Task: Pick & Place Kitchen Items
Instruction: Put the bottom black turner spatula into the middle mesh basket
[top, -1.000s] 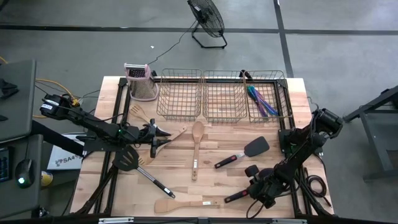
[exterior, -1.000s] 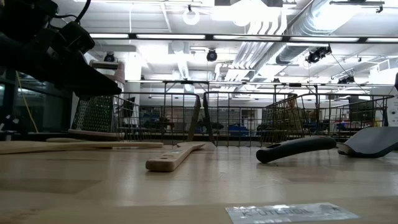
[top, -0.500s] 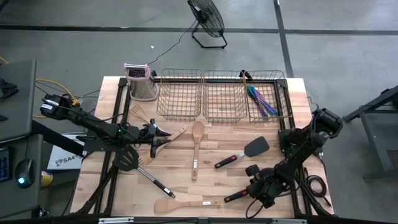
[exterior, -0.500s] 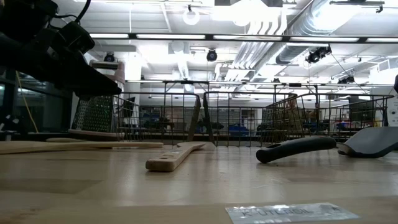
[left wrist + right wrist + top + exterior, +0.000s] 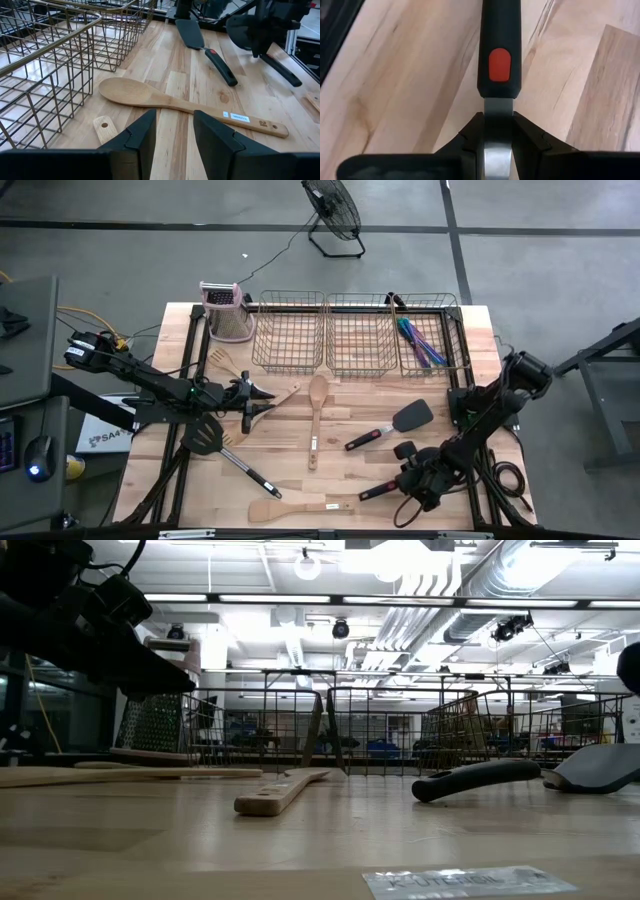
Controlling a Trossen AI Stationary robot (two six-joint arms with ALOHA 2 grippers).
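My right gripper [image 5: 408, 480] is near the table's near right corner, shut on a black spatula [image 5: 385, 480] with a black-red handle [image 5: 499, 45]. My left gripper [image 5: 258, 400] is open and empty at the left middle, beside a wooden spoon [image 5: 316, 415], which also shows in the left wrist view [image 5: 175, 102]. A second black spatula [image 5: 392, 426], a black slotted turner [image 5: 208, 436] and a wooden spatula [image 5: 300, 508] lie flat on the table. Blue-purple cutlery [image 5: 420, 340] lies in the right basket. My right gripper pinches the spatula's bare metal shank [image 5: 498, 107] between its two fingers, just behind the handle's red-dot end. The fingers lie across the shank. The handle [image 5: 372, 492] sticks out toward the table's left; whether it is clear of the table I cannot tell.
Three wire baskets [image 5: 290, 330] [image 5: 358, 330] [image 5: 452, 350] stand in a row along the far edge, with a metal grater with a pink top [image 5: 225, 315] to their left. More wooden utensils [image 5: 225, 365] lie near the left arm. Bare wood shows at the near middle.
My right gripper has barely moved and still holds the black spatula. The arm now shows more at the right edge of the low view.
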